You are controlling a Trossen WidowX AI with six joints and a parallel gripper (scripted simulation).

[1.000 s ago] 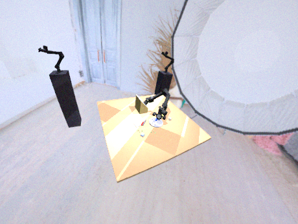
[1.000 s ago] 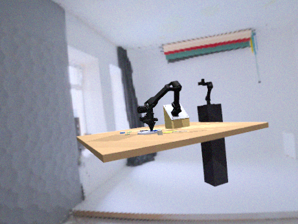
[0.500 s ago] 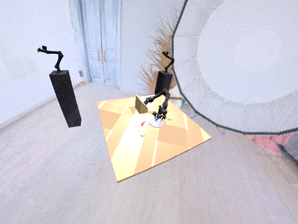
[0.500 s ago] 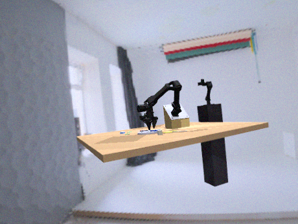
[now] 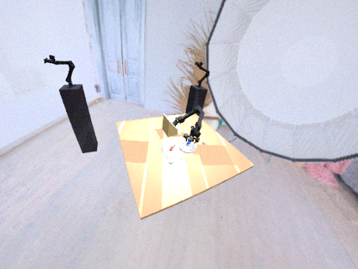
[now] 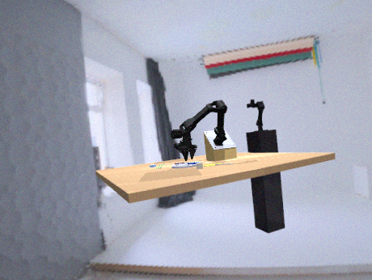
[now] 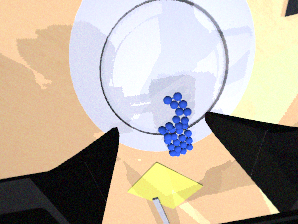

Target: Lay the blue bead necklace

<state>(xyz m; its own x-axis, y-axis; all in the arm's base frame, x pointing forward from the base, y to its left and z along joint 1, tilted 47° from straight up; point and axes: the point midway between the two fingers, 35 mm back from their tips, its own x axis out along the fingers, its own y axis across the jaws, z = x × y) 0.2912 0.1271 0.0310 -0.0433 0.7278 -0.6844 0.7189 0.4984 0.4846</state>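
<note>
The round bead board [image 5: 191, 150] [image 6: 177, 166] [image 7: 85, 55] is pale, with a thin dark circular groove. The blue bead necklace [image 7: 179, 128] lies bunched over the near edge of the board in the wrist view. A short tail of beads reaches inside the groove ring, and the thick clump crosses the groove line onto the outer rim. My gripper [image 6: 188, 159] [image 7: 161, 123] is wide open and empty above the board's near part, one finger on each side of the necklace. Contact between beads and fingers does not show.
A yellow square [image 7: 167, 187] and a grey bar [image 7: 161, 211] lie below the board in the wrist view. A box with a sloped white top [image 6: 224, 140] stands behind. A small grey cube [image 6: 199, 165] is beside the board. A red item [image 5: 171, 148] lies left of it.
</note>
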